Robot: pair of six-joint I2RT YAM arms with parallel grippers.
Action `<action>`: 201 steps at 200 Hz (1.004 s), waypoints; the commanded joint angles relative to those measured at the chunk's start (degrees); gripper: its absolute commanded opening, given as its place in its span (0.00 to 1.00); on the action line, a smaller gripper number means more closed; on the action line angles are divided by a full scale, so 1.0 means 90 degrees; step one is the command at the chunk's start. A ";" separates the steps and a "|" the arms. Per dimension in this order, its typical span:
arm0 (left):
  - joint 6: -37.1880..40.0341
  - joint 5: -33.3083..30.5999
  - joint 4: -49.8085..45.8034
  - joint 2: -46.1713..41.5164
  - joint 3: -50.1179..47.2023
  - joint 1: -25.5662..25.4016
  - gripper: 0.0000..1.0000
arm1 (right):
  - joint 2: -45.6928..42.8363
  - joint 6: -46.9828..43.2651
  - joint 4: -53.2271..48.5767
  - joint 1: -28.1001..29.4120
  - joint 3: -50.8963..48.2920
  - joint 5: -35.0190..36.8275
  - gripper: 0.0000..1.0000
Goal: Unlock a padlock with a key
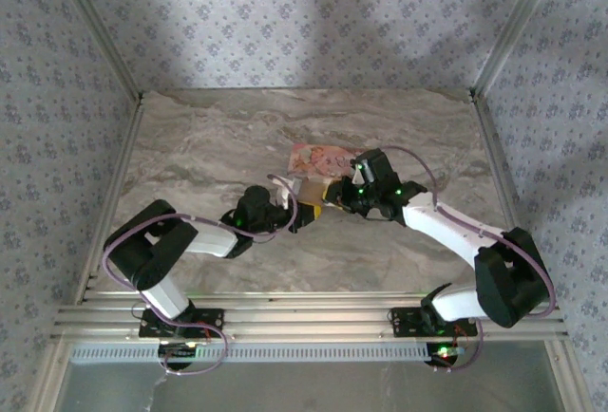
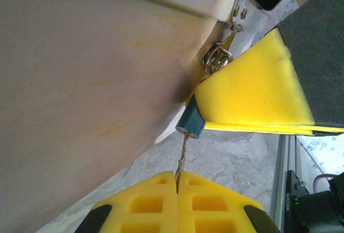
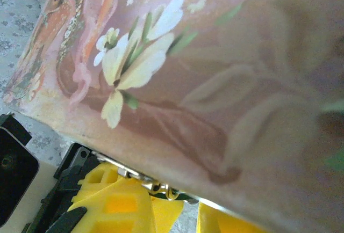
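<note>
L pincer clamped tight on key — shaft runs straight ahead of its tips into the blue padlock. R pincer narrow, prob. pinching padlock's far end under box — steadying it so key can turn.

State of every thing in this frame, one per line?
left pincer: shut on key.
right pincer: shut on padlock.
key: blade tip entering padlock's end.
padlock: shackle hidden, locked or not unclear.
box: metal ring beside padlock.
</note>
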 commanded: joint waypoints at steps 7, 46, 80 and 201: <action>0.0542 0.0327 0.1426 -0.0335 0.0545 -0.0046 0.00 | -0.0026 0.0101 -0.0025 0.0226 -0.0121 -0.1467 0.00; 0.1359 0.0109 0.0747 -0.0732 0.0251 -0.0019 0.00 | -0.0126 -0.0219 -0.0566 -0.0114 0.0048 -0.1856 0.00; 0.1644 -0.0096 0.0478 -0.0917 0.0051 -0.0018 0.00 | -0.0184 -0.0558 -0.1093 -0.0280 0.0303 -0.1897 0.00; 0.0652 -0.0037 0.1251 -0.0234 0.0417 -0.0291 0.00 | -0.0189 0.0139 -0.0309 -0.0101 0.0108 -0.1698 0.00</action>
